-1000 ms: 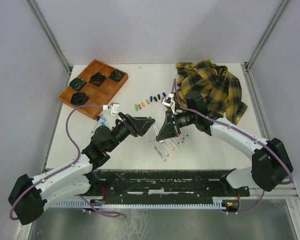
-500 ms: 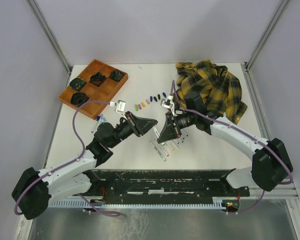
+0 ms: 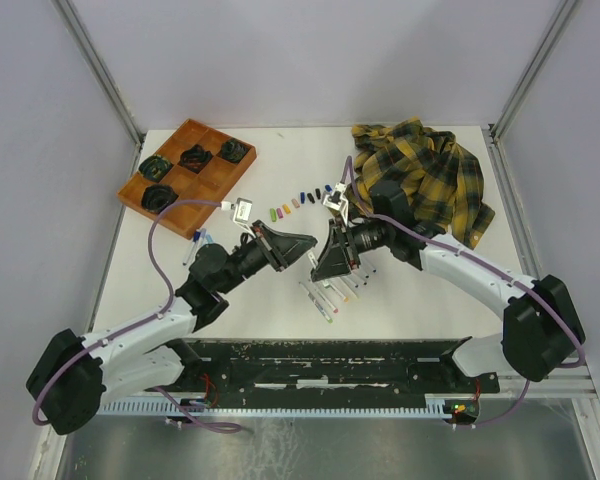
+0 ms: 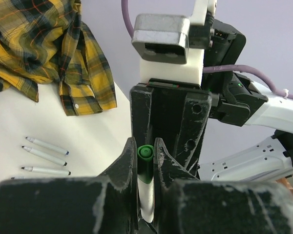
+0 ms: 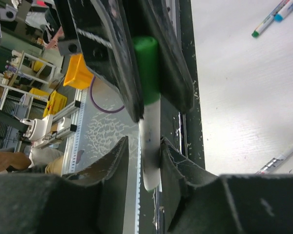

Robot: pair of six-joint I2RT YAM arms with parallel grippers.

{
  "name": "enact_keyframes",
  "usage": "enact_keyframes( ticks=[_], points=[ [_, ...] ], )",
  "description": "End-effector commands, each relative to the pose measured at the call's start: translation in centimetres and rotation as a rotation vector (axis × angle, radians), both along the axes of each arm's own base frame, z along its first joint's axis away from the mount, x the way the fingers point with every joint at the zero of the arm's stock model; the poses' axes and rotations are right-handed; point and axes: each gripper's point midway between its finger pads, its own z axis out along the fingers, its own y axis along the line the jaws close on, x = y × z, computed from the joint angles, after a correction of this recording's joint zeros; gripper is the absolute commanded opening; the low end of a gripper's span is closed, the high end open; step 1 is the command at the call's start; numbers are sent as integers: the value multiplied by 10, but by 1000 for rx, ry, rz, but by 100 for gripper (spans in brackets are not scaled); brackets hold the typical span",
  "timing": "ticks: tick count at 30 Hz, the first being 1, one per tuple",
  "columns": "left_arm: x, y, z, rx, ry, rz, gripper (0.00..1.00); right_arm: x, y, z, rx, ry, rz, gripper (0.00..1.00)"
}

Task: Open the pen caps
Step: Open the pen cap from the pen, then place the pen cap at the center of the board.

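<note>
The green cap (image 4: 145, 153) sits pinched between my left fingers (image 4: 127, 163), which are closed on both its sides, above the middle of the surface (image 3: 280, 150). From it the white barrel (image 5: 150, 146) runs straight on between my right fingers (image 5: 115, 165). Those stand a little parted: one touches the barrel, and on the other side a thin gap shows. In the left wrist view the barrel drops out of sight between my own fingers, so I cannot see its far end there. From above, the two wrist heads meet nose to nose and hide all but a bit of the white barrel.

Just beyond them a short slanted row of loose caps (image 3: 300, 198) lies on the surface, too small to count surely. Below my right fingers several markers (image 3: 330, 295) lie side by side, partly covered by that arm. A few more poke out by my left arm, mostly hidden.

The plaid shirt (image 3: 425, 175) is heaped in the far right corner and reaches close to the right edge; the left wrist view cuts it off. The orange tray (image 3: 220, 175) lies at the far left, near that edge, with dark lumps in its compartments that I cannot make out. Bare surface shows between tray and shirt along the far edge, and also between the markers and the black rail (image 3: 330, 365) at the near edge.
</note>
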Motion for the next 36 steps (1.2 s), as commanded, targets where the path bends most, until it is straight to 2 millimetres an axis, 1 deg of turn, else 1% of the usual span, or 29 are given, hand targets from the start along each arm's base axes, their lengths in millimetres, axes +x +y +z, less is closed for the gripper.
enact_keyframes(
  ticks=[1, 5, 7, 9, 11, 13, 14, 15, 16, 18, 20, 22, 24, 26, 28, 30, 32, 33, 34, 36],
  points=[
    [-3, -4, 12, -59, -31, -31, 3, 4, 9, 27, 89, -10, -5, 39],
    [-3, -4, 10, -80, -30, -35, 3, 7, 10, 27, 85, 3, -25, 40],
    [-2, -3, 10, -83, -31, -24, 3, 7, 10, 26, 84, 2, -28, 37],
    [1, 0, 13, -84, -38, -2, 3, 6, 10, 24, 80, 6, -26, 31],
    [5, 4, 18, -75, -52, 34, 3, 7, 10, 22, 77, 10, -24, 22],
    [10, 10, 23, -64, -70, 76, 3, 7, 10, 20, 71, 15, -23, 11],
    [13, 14, 26, -64, -78, 98, 3, 7, 10, 20, 69, 14, -25, 3],
    [17, 18, 30, -67, -87, 121, 3, 7, 10, 18, 65, 18, -28, 0],
    [21, 23, 34, -69, -93, 147, 3, 8, 10, 16, 61, 22, -29, 0],
    [33, 38, 45, -78, -111, 212, 3, 7, 11, 11, 50, 39, -26, 0],
    [48, 58, 60, -92, -132, 291, 3, 7, 12, 7, 42, 55, -18, 0],
    [63, 80, 78, -118, -159, 371, 3, 6, 14, 0, 27, 77, -5, 0],
    [75, 99, 101, -153, -200, 441, 3, 1, 17, -7, 7, 86, 24, 0],
    [82, 113, 122, -185, -244, 486, 3, -4, 21, -13, -9, 111, 47, 0],
    [86, 124, 137, -200, -279, 531, 3, -5, 23, -16, -17, 120, 57, 0],
    [89, 130, 146, -197, -301, 556, 3, -5, 24, -18, -28, 126, 56, 0],
    [92, 132, 141, -168, -282, 573, 3, -3, 22, -22, -61, 104, 41, 0],
    [94, 133, 133, -147, -263, 584, 3, -1, 20, -25, -90, 77, 30, 0],
    [96, 134, 122, -123, -240, 595, 3, 3, 17, -27, -118, 36, 16, 0],
    [101, 139, 87, -65, -167, 625, 3, 10, 12, -31, -176, -31, -23, 0]
  ],
)
